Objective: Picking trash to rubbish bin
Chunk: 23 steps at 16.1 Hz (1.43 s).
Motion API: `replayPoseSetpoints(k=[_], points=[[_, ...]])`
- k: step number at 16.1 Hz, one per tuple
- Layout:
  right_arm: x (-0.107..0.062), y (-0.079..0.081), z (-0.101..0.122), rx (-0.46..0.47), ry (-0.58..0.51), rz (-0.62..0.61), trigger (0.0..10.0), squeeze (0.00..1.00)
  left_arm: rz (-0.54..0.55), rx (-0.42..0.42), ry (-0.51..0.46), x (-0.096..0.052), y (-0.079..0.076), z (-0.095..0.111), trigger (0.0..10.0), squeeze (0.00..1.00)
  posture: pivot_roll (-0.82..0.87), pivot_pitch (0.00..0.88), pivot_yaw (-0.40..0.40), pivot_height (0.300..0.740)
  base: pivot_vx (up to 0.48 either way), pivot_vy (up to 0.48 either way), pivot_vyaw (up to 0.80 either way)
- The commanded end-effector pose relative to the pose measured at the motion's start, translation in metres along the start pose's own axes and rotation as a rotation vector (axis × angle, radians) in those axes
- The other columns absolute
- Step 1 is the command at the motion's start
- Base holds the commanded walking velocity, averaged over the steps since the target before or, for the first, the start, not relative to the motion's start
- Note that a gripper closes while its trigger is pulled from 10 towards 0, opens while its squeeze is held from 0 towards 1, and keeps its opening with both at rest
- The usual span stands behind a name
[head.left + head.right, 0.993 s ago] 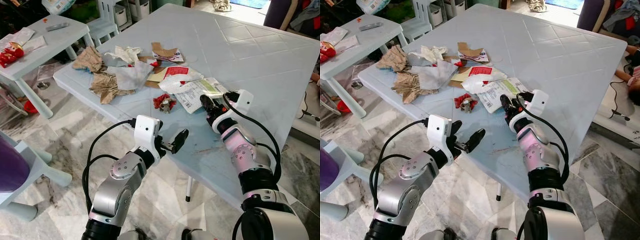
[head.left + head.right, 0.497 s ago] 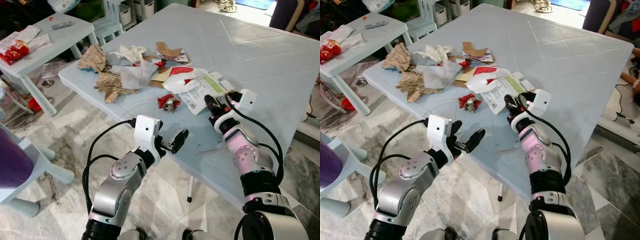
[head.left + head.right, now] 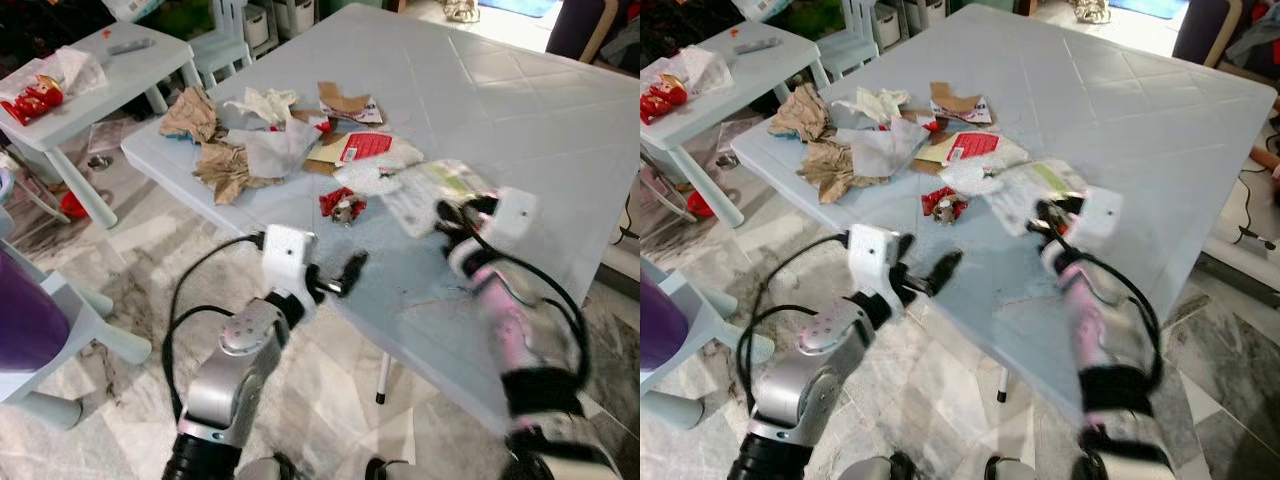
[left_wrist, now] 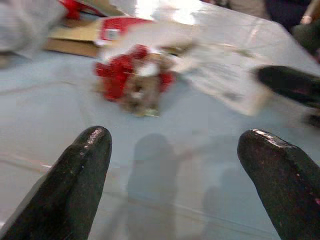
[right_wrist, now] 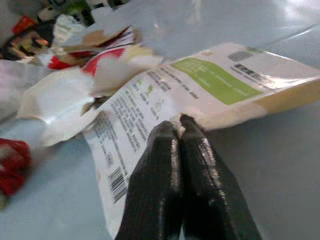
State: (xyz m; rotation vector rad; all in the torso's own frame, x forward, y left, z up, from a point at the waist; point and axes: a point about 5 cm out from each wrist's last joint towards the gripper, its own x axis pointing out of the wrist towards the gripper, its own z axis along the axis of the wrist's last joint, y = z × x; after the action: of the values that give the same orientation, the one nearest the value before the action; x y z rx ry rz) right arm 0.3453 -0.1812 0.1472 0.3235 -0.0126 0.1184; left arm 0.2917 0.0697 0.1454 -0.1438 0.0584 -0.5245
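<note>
Trash lies on the pale blue table (image 3: 520, 110): crumpled brown paper (image 3: 218, 168), white tissue (image 3: 262, 103), cardboard scraps (image 3: 338, 100), a red card (image 3: 362, 147) and a small red crumpled wrapper (image 3: 339, 205). A white packet with a green label (image 3: 432, 186) lies at the right of the pile. My right gripper (image 3: 448, 213) is blurred; the right wrist view has its fingers (image 5: 167, 165) pressed together, tips pinching a fold of that packet (image 5: 210, 80). My left gripper (image 3: 338, 278) hovers open at the table's near edge, facing the red wrapper (image 4: 134, 82).
A small white side table (image 3: 110, 75) with a red toy (image 3: 30, 100) stands at the left. A purple object (image 3: 22, 330) and a pale chair leg (image 3: 100, 335) stand at the lower left. Marble floor lies below the table's near edge.
My right arm has swung right and is blurred, and the white packet has shifted right with it. The left arm has moved slightly. The camera has drifted slightly.
</note>
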Motion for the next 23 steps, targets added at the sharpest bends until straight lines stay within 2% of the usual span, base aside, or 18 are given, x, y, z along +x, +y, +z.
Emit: replayPoseSetpoints(k=[1, 3, 6, 7, 12, 16, 20, 21, 23], points=[[-0.006, -0.001, 0.009, -0.039, -0.028, -0.006, 0.0, 0.0, 0.035, 0.027, -0.007, 0.0, 0.006, 0.001, 10.0, 0.0, -0.02, 0.177, 0.029, 0.74, 0.0, 0.0, 0.0], [-0.021, -0.004, 0.019, -0.06, -0.048, -0.015, 0.0, 0.0, 0.06, 0.061, -0.018, 0.005, 0.01, 0.003, 10.0, 0.0, -0.04, 0.184, 0.037, 0.74, 0.0, 0.0, 0.0], [-0.044, 0.002, 0.023, -0.093, -0.045, 0.0, 0.0, 0.0, 0.074, 0.087, -0.042, 0.014, 0.013, 0.007, 10.0, 0.0, -0.06, 0.192, 0.042, 0.74, 0.0, 0.0, 0.0], [-0.057, 0.005, 0.022, -0.104, -0.027, 0.019, 0.0, 0.0, 0.076, 0.092, -0.055, 0.019, 0.015, 0.009, 10.0, 0.0, -0.09, 0.201, 0.047, 0.74, 0.0, 0.0, 0.0], [-0.099, 0.011, 0.019, -0.13, 0.06, 0.067, 0.0, 0.0, 0.093, 0.128, -0.091, 0.041, 0.028, 0.012, 10.0, 0.0, -0.16, 0.225, 0.053, 0.74, 0.0, 0.0, 0.0], [-0.109, 0.015, 0.023, -0.142, 0.079, 0.077, 0.0, 0.0, 0.091, 0.141, -0.108, 0.056, 0.03, 0.015, 10.0, 0.0, -0.19, 0.232, 0.058, 0.74, 0.0, 0.0, 0.0], [-0.117, 0.029, 0.026, -0.11, 0.107, 0.15, 0.0, 0.0, 0.091, 0.129, -0.124, 0.065, 0.034, 0.011, 10.0, 0.0, -0.23, 0.242, 0.056, 0.74, 0.0, 0.0, 0.0], [-0.123, 0.035, 0.023, -0.095, 0.137, 0.202, 0.0, 0.0, 0.079, 0.109, -0.14, 0.066, 0.033, 0.011, 0.0, 0.0, -0.23, 0.245, 0.057, 0.74, 0.0, 0.0, 0.0], [-0.127, 0.038, 0.022, -0.094, 0.158, 0.227, 0.0, 0.0, 0.08, 0.12, -0.148, 0.067, 0.033, 0.011, 0.0, 0.0, -0.24, 0.247, 0.059, 0.74, 0.0, 0.0, 0.0]])
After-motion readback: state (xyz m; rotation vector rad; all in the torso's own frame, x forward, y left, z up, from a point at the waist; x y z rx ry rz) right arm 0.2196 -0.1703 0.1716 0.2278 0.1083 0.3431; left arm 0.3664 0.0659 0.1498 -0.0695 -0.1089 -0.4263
